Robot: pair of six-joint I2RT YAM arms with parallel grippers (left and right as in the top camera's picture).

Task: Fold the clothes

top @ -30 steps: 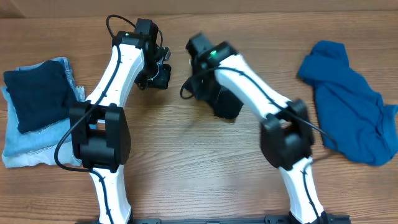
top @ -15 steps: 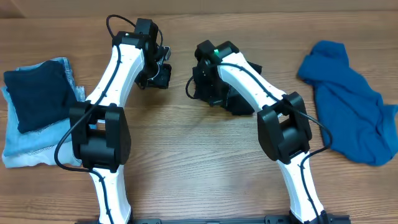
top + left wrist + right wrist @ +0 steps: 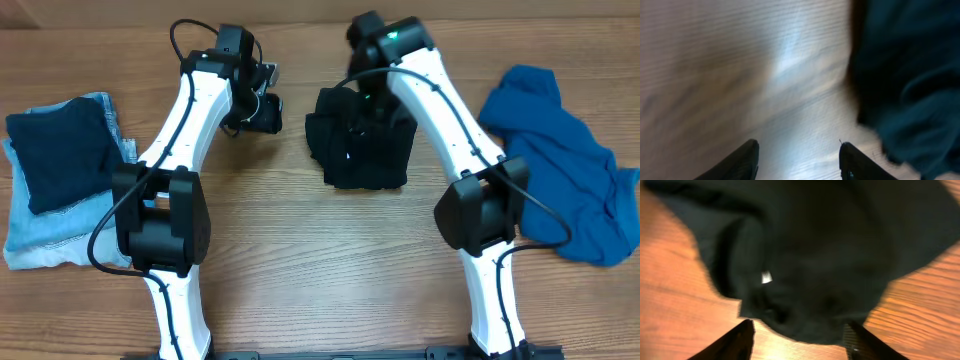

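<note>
- Overhead view: the black garment (image 3: 360, 150) is being left as a compact bundle at the centre of the table (image 3: 300, 290), apparently set down there still rumpled and yet to be folded.
- The right gripper (image 3: 799, 327) is being held just above that bundle with its fingers spread and nothing pinched between them, which suggests a release.
- The left gripper (image 3: 797, 150) is likewise being held parted over bare wood, with the black garment at its 3 o'clock, untouched.
- The teal-blue garment (image 3: 560, 165) is being kept crumpled at 3 o'clock, seemingly awaiting its turn; a dark folded piece (image 3: 60, 150) is being kept on the jeans (image 3: 50, 240) at 9 o'clock.
- Against a second earlier: the right jaws, then shut, are being shown apart; the right arm is being swung toward 12 o'clock, so the bundle once half hidden beneath it is being exposed; the left jaws are being shown wider.
</note>
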